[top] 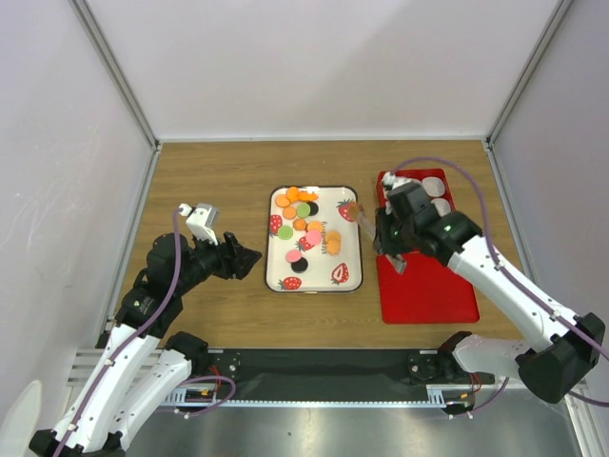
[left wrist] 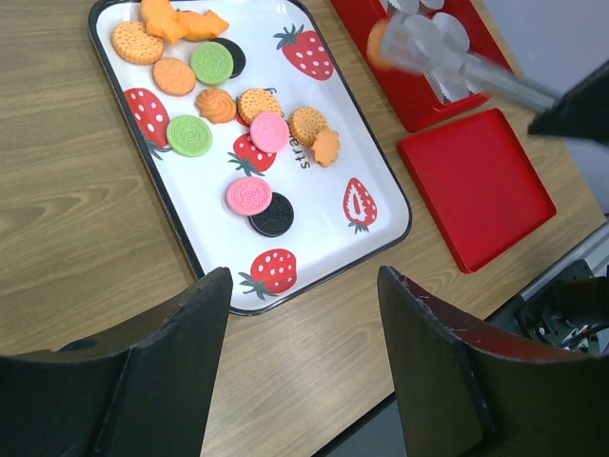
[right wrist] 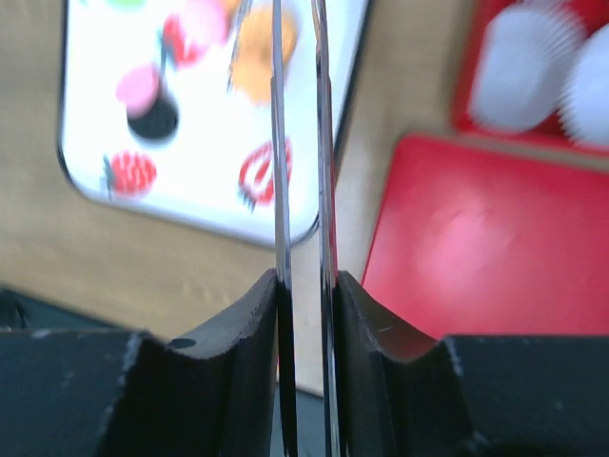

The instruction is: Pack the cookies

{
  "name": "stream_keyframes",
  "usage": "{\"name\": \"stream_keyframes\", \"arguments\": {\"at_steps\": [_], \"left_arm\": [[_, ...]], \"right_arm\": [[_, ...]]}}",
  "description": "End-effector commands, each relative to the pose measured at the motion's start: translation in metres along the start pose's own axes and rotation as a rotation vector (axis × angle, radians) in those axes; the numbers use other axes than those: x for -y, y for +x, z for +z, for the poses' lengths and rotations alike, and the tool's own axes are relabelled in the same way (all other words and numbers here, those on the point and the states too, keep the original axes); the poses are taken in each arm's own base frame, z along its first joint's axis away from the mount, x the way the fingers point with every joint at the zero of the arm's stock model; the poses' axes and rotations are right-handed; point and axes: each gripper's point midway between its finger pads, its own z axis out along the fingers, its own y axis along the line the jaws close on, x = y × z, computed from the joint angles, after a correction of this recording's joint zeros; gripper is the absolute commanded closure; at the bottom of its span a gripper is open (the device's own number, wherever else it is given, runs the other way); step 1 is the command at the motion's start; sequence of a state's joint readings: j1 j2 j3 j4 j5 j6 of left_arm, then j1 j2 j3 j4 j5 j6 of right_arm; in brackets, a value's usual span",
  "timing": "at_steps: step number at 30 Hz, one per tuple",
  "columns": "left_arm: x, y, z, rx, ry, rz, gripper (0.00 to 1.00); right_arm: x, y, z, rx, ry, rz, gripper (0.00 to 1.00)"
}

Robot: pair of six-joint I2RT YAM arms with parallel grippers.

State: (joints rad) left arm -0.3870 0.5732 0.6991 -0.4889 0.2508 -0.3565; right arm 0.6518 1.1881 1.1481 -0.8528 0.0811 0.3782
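- Packing looks barely begun (my reading of how things lie). Nearly all the cookies [left wrist: 248, 195] lie on the strawberry tray [left wrist: 319, 238], just ahead of the left gripper [left wrist: 304, 286] and ahead and to the left of the right gripper [right wrist: 304, 300].
- The right gripper is pressed together on the handle of the tongs [left wrist: 476, 71]. Well out beyond its fingertips, the blades nip one orange cookie [left wrist: 378, 43], about over the tray's right edge.
- The left gripper is spread wide and holds nothing. It hangs above the table [left wrist: 86, 238], short of the tray's near rim.
- The white paper cups [top: 433, 186] sit in the red box, to the right of the tongs' tip. No cookie shows in any cup, though the right arm hides part of the box.
- On the tray I count eight orange (the far cluster overlaps, so this may be off by one), two green, two pink and two black. The carried one makes a ninth orange.
- At least three cups can be made out. There is one pair of tongs and one red lid [top: 428, 290], which lies bare below the right gripper.
- Every cookie on the tray has yet to be moved.
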Motion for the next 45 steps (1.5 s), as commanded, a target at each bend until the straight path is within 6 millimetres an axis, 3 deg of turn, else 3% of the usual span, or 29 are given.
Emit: {"name": "stream_keyframes", "arguments": {"at_steps": [1,7,11,19,25,37,45], "left_arm": [[0.006,-0.005,0.001,0.023,0.033,0.031,0.32],[0.006,-0.004,0.002,0.015,0.033,0.03,0.32],[0.006,-0.003,0.002,0.013,0.035,0.03,0.32],[0.006,-0.003,0.002,0.012,0.037,0.031,0.32],[0.007,-0.003,0.002,0.015,0.039,0.033,0.32],[0.007,-0.002,0.003,0.007,0.036,0.03,0.32],[0.006,-0.001,0.004,0.002,0.03,0.03,0.32]], "right_arm": [[0.017,-0.056,-0.014,0.133,-0.007,0.047,0.82],[0.076,-0.106,0.002,0.192,0.119,0.157,0.82],[0.096,-0.119,0.029,0.161,0.111,0.21,0.82],[0.12,-0.121,0.082,0.09,0.129,0.273,0.83],[0.127,-0.115,0.101,0.065,0.148,0.288,0.83],[0.135,-0.117,0.092,0.085,0.193,0.282,0.62],[0.141,-0.12,0.08,0.107,0.225,0.278,0.59]]}}
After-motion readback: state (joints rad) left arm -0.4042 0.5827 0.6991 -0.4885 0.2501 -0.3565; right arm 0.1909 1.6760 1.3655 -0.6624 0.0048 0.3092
